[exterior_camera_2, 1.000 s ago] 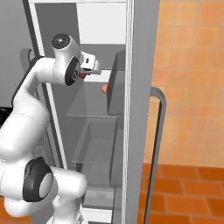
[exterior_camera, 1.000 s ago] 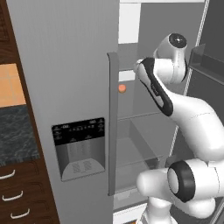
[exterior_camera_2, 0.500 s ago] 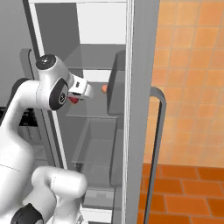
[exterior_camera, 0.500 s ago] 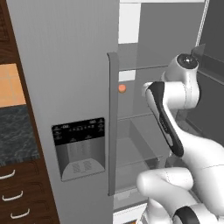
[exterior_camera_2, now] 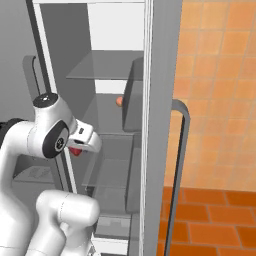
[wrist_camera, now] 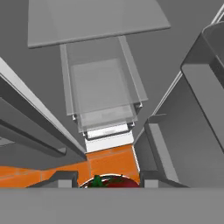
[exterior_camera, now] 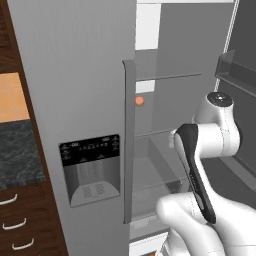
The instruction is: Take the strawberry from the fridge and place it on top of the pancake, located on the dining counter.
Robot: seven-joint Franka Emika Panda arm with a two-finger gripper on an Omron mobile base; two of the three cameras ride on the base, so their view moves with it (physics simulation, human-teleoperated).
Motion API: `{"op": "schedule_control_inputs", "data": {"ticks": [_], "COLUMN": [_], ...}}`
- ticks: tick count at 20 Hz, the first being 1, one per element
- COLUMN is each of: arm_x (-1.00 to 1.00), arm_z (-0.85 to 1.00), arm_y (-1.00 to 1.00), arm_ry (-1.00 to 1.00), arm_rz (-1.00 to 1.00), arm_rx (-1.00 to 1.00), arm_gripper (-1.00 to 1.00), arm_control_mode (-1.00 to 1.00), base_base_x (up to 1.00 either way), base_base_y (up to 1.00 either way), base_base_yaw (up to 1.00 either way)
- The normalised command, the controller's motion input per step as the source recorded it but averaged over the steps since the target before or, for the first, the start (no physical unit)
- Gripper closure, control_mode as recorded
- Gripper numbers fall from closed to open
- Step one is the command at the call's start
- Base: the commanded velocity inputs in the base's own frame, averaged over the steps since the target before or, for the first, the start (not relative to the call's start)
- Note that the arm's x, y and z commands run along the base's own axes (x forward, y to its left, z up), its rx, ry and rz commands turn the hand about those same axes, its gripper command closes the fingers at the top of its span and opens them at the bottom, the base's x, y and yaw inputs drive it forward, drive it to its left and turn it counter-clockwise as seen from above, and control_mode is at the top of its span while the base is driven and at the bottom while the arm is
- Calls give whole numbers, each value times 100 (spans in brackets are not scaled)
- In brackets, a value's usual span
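The fridge stands before me, its left door with the black dispenser panel closed and its right compartment open. In the right base view my gripper hangs in front of the open compartment, just outside the glass shelves, shut on the small dark red strawberry. The hand view looks down past the strawberry, pinched between the two fingertips, onto the fridge drawers. The pancake and the dining counter are out of view.
A small orange round fruit lies on a middle glass shelf, also seen as the fruit. The open right door with its long handle stands close to the right. Door bins jut in beside the arm.
The arm has drawn back out of the fridge and dropped lower toward the base, carrying the strawberry with it. The orange fruit has stayed on its shelf.
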Motion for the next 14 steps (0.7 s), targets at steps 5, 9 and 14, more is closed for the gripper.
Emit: {"op": "schedule_control_inputs", "data": {"ticks": [5, 9, 14], "arm_x": [-5, 0, 0], "arm_z": [-27, 0, 0], "arm_y": [0, 0, 0], "arm_ry": [20, 0, 0], "arm_rz": [0, 0, 0], "arm_rx": [0, 0, 0], "arm_gripper": [100, 100, 100], "arm_control_mode": [-100, -100, -100], "base_base_x": [0, 0, 0], "base_base_y": [0, 0, 0], "base_base_yaw": [0, 0, 0]}}
